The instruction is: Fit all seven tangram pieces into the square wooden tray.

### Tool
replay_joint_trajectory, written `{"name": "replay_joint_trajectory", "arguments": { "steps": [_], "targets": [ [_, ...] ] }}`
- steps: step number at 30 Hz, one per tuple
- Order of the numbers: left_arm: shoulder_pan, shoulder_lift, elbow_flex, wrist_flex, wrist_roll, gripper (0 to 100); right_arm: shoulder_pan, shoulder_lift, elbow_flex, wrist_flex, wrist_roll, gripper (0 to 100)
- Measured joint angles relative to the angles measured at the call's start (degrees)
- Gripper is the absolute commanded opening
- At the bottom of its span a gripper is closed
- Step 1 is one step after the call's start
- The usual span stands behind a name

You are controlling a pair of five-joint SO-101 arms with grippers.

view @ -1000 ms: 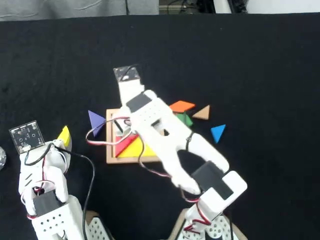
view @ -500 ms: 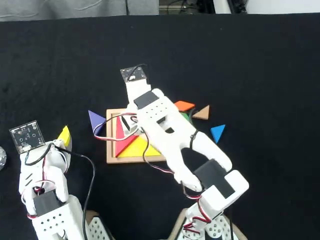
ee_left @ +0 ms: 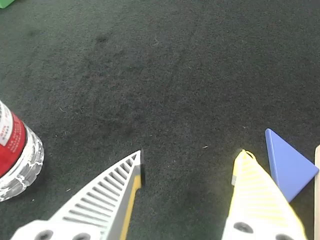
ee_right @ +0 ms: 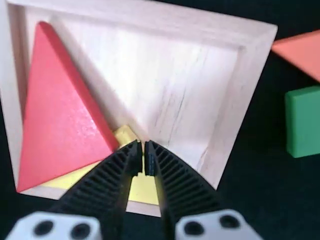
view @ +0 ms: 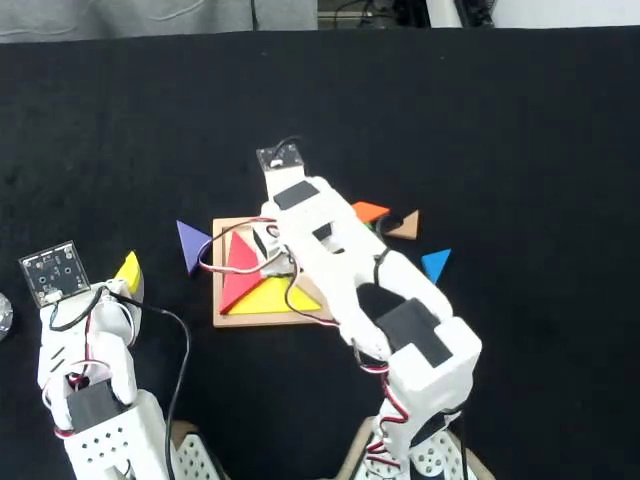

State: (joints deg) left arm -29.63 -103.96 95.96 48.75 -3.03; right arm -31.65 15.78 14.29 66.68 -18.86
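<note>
The square wooden tray point(view: 222, 318) lies at mid-table. Inside it a red triangle point(view: 238, 268) lies tilted along one side, with a yellow triangle point(view: 262, 300) beside it. The right wrist view shows the tray point(ee_right: 150, 22), the red triangle point(ee_right: 60, 110) and the yellow triangle point(ee_right: 142, 187). My right gripper point(ee_right: 140, 152) hovers shut over the tray's middle with nothing in it. A purple-blue triangle point(view: 190, 243) lies just outside the tray. My left gripper point(ee_left: 190, 167) is open above bare cloth, with that triangle point(ee_left: 287, 165) beside one fingertip.
Beyond the tray lie an orange piece point(view: 368, 211), a tan triangle point(view: 405, 225) and a blue triangle point(view: 435, 265). A green square point(ee_right: 302, 120) sits beside the orange piece point(ee_right: 300, 52). A bottle point(ee_left: 15, 150) stands at the table's left edge.
My right arm has swung to the right over the tray, uncovering the red triangle lying tilted inside. The left arm has not moved.
</note>
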Motion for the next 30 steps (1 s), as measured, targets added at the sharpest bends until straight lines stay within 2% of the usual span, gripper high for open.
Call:
{"name": "replay_joint_trajectory", "arguments": {
  "steps": [11, 16, 30],
  "targets": [
    [0.00, 0.00, 0.00, 0.00, 0.00, 29, 0.00, 0.09, -0.70, 0.97, 0.26, 1.1],
    [0.00, 0.00, 0.00, 0.00, 0.00, 29, -2.46, 0.09, -3.52, 6.07, 4.66, 1.1],
    [0.00, 0.00, 0.00, 0.00, 0.00, 29, -4.04, 1.05, -4.57, 1.58, 6.77, 1.1]
  ]
}}
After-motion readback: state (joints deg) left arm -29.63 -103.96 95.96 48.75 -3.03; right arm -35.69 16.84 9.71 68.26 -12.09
